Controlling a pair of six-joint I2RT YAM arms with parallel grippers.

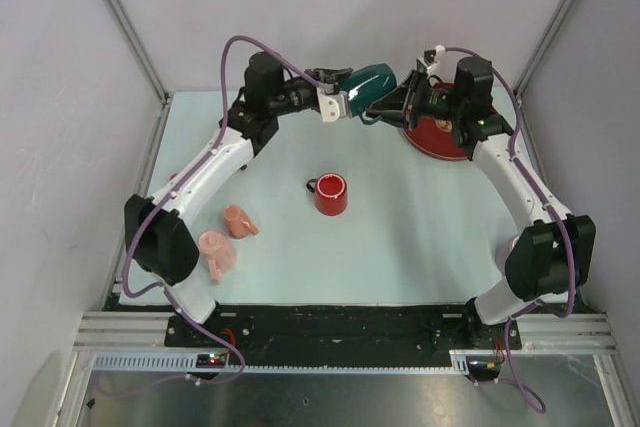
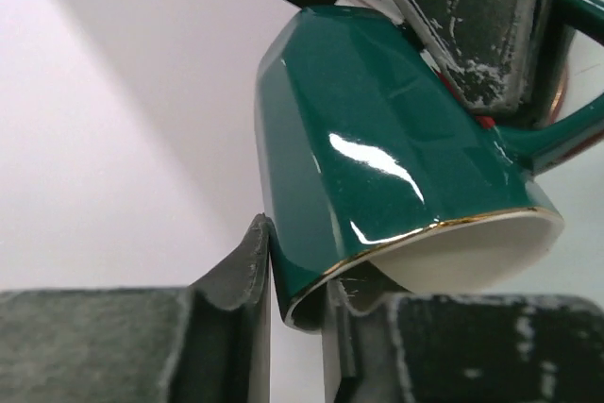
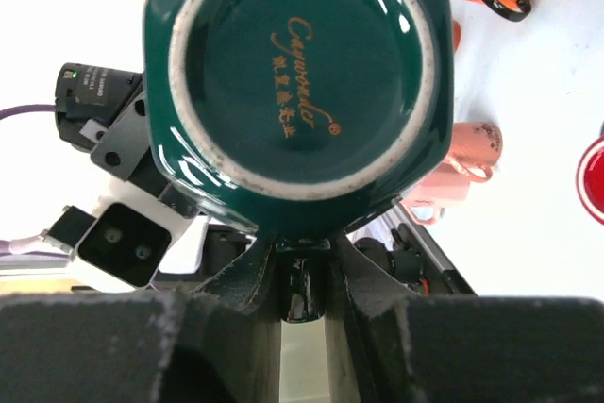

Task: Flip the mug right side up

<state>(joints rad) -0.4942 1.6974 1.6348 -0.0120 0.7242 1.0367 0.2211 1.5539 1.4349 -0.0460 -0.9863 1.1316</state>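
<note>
From above, the dark green mug (image 1: pixel 368 82) hangs in the air over the back of the table (image 1: pixel 420 237), between the left gripper (image 1: pixel 342 102) and the right gripper (image 1: pixel 392 107). The left wrist view shows the left gripper clamped across its gold-edged rim, with the mouth tilted downward. The right wrist view shows the base facing the camera and the right gripper pinching the handle.

On the underside of the green mug (image 3: pixel 297 68), a gold script brand, roughly "Caywonder", is printed; the smaller line beneath is illegible.
</note>
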